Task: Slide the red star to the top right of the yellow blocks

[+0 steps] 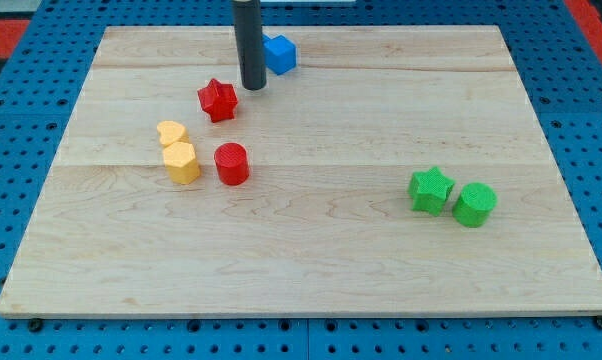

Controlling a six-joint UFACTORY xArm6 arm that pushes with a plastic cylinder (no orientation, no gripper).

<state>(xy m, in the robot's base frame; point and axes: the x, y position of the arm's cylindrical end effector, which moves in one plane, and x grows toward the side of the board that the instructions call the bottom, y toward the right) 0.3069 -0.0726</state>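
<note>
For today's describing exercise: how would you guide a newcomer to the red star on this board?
Start at the dark rod near the wooden board's top edge; my tip rests just right of the red star. Unlike the smooth red cylinder lower down beside the yellow blocks, it has points.

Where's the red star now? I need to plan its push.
The red star lies in the view's upper left, just lower-left of my tip, above the red cylinder.

Pale wooden surface of joined planks, smooth and matt, with faint grain lines. Small plastic-looking blocks, matt, a bit ridged: red star, yellow heart, green cylinder. Dark, smooth, slightly shiny rod ending in my tip. Blue base with rows of holes.
</note>
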